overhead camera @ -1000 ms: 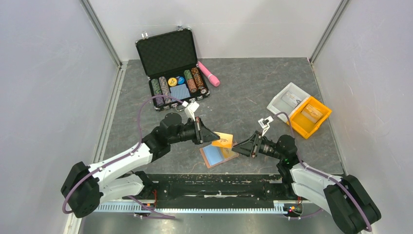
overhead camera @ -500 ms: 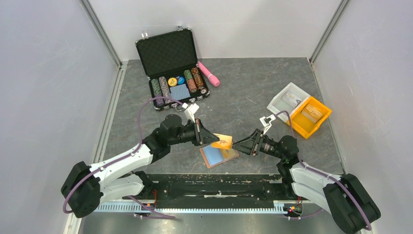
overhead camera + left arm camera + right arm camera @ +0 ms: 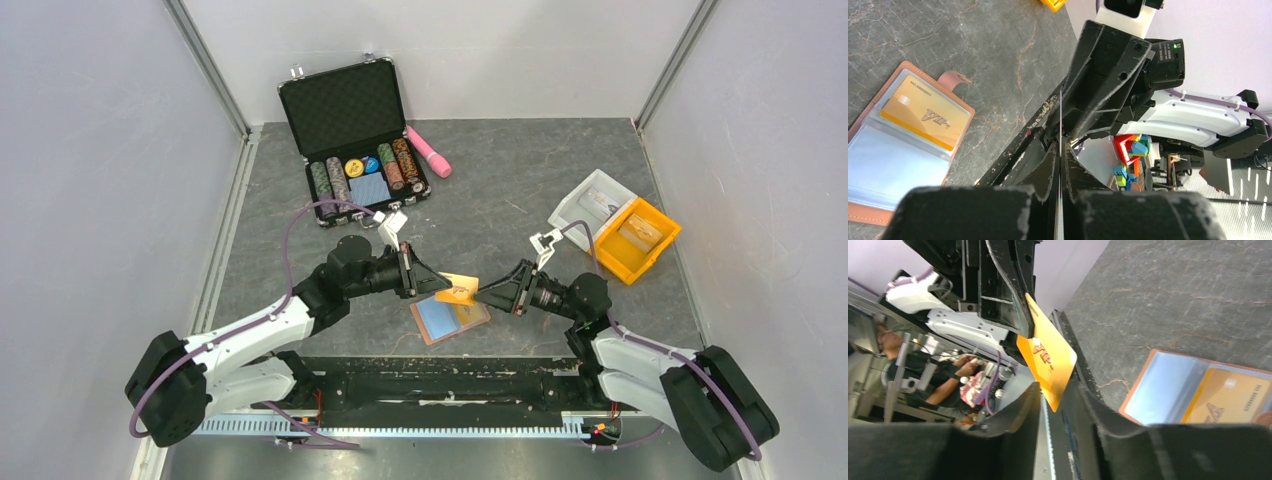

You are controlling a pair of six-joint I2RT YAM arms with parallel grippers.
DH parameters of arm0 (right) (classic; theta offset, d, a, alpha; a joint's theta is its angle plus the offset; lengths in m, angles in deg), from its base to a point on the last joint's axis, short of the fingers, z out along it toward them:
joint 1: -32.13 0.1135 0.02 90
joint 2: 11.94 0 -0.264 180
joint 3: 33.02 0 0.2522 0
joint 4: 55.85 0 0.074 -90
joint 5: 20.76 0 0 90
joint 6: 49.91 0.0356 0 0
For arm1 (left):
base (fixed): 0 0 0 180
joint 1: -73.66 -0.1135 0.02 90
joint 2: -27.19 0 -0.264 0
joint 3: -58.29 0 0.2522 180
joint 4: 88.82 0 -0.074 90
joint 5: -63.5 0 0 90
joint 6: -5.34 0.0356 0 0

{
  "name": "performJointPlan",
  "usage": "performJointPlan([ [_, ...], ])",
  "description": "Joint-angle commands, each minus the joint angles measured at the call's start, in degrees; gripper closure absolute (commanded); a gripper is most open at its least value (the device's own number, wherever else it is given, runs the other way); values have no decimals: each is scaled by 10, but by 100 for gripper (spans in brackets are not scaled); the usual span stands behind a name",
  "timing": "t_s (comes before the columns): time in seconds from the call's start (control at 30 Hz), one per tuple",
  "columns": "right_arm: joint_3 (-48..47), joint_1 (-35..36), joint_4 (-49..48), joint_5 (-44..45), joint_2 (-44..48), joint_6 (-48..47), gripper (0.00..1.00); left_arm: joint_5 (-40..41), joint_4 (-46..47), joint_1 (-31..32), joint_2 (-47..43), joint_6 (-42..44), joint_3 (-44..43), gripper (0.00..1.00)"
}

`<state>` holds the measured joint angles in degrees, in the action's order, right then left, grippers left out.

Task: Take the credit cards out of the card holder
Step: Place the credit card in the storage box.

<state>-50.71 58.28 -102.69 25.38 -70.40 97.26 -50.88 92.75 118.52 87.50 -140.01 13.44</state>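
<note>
The orange card is up off the desk, just above the far edge of the card holder and between the two arms. The left jaws are closed tight on its left end. In the left wrist view the card shows only edge-on, as a thin line running up between the fingertips. The right jaws stand partly open with the card's right corner in the gap between them. Whether their pads touch the card cannot be told.

The card holder lies open and flat on the desk near the front edge, at the middle. Its light blue pockets face up and its brown border shows all round. A second card, gold with "VIP" printed on it, sits in the pocket beside the small closing tab.

The left arm reaches in from the near left and the right arm from the near right.

At the far left an open black chip case holds rows of poker chips and a blue block. A pink cylinder lies just to its right. At the right side a yellow bin touches a clear tray.
</note>
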Motion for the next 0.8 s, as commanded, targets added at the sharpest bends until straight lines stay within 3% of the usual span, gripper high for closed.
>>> performJointPlan([
  [0.0, -20, 4, -70, -5, -11, 18, 78, -13, 40, 2, 0, -20, 2, 98],
  [0.07, -17, 4, -95, 0, -16, 30, 94, -14, 40, 3, 0, -19, 3, 94],
  [0.1, -17, 5, -106, 2, -18, 35, 100, -13, 38, 2, 0, -17, 4, 88],
  [0.17, -23, 4, -109, 9, -22, 34, 100, -3, 16, 2, -5, -6, 1, 63],
  [0.3, -57, -16, -60, 20, -29, 9, 100, 28, -49, 1, -26, 24, -10, 22],
  [0.33, -68, -29, -34, 20, -29, -1, 100, 36, -65, 1, -35, 33, -13, 7],
  [0.37, -80, -42, -13, 20, -28, -8, 100, 43, -86, 2, -43, 42, -18, 0],
  [0.57, -149, -131, 116, 1, -32, -64, 100, 92, -229, 1, -84, 125, -68, 0],
  [0.77, -276, -291, 458, 39, -35, -271, 100, 176, -452, 1, -103, 244, -165, 0],
])
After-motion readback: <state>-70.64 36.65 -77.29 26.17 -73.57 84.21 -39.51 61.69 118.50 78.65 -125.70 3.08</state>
